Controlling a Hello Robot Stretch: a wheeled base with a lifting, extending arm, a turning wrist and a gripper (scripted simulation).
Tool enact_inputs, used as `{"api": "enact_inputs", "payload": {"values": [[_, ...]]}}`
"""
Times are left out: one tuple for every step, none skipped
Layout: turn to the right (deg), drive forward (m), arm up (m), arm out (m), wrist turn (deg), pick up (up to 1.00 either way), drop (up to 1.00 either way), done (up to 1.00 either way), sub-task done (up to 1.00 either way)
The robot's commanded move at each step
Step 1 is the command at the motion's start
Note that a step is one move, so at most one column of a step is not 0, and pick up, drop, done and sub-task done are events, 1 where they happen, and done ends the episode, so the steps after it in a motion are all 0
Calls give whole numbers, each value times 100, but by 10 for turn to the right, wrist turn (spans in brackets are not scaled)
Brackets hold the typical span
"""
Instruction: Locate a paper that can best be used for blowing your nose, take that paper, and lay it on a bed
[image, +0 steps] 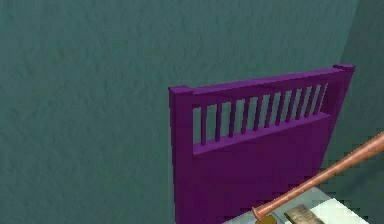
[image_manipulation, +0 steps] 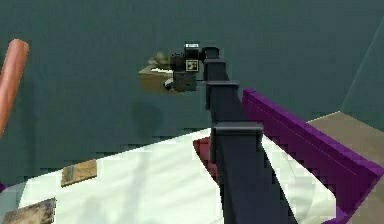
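- Hand (image_manipulation: 170, 80): sits at the far end of the arm, high against the teal wall (image_manipulation: 90, 40). A tan box (image_manipulation: 152, 80) with a pale tuft on top hangs at its fingers, clear of everything below, so the hand holds it. Whether the fingers are apart or together cannot be told.
- Bed (image_manipulation: 150, 165): white cover, purple frame. It lies beneath the arm. The forward view shows its slatted purple headboard (image: 255, 140).
- Arm (image_manipulation: 235, 150): a dark bar reaching out above the cover.
- Bat (image: 330, 172): long and reddish, slanting over the bed corner in the forward view.
- Flat brown items (image_manipulation: 78, 173): two lie on the cover toward the arm side view's left. A dark red item (image_manipulation: 203, 150) lies just beside the arm.
- Step in hand, as judged: laying the box on the bed.
  - Confirm that the box is above the cover, not past its far edge.
  - Choose the bare stretch between the flat brown items and the dark red item.
  - Lower the arm until the box rests on the cover, then release.
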Motion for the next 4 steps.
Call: {"api": "enact_inputs", "payload": {"values": [[0, 0, -32, 0, 0, 0, 0, 0, 0], [0, 0, -32, 0, 0, 0, 0, 0, 0], [0, 0, 0, 0, 0, 0, 100, 0, 0], [0, 0, 10, 0, 0, 0, 0, 0, 0]]}}
